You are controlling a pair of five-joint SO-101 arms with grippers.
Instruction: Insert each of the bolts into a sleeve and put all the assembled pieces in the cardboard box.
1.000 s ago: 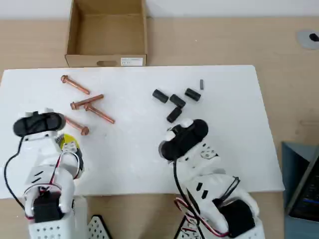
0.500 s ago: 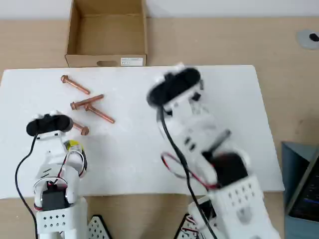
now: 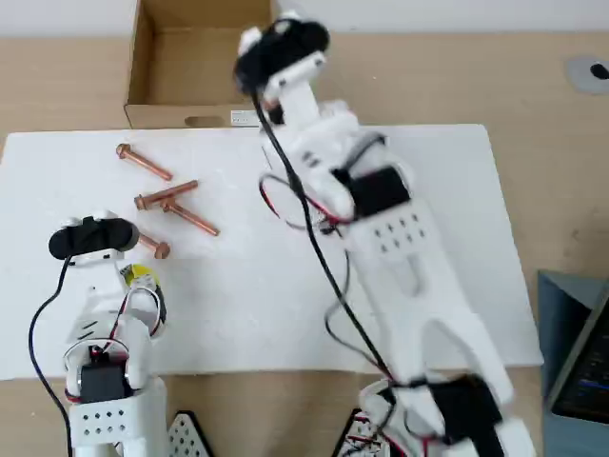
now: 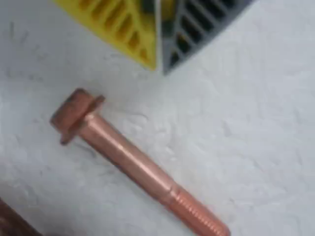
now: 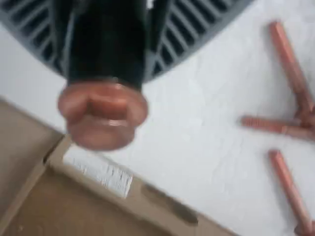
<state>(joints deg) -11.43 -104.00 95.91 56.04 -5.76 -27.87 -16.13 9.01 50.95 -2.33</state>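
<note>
My right gripper is shut on a black sleeve with a copper bolt head sticking out of its end. In the high view that arm stretches across the white mat, with its gripper over the front right corner of the cardboard box. The box is open and nothing lies in it. Several loose copper bolts lie on the mat's left part. My left gripper is shut with nothing in it, just beside the head end of the nearest bolt.
The white mat covers most of the wooden table. The right arm's body hides the mat's middle. A laptop corner shows at the right edge, and a grey round fitting sits at the far right.
The right arm has swung from the mat's middle, where the sleeves lay, up to the box's front right corner. The left arm shifted slightly a second ago and has held still since.
</note>
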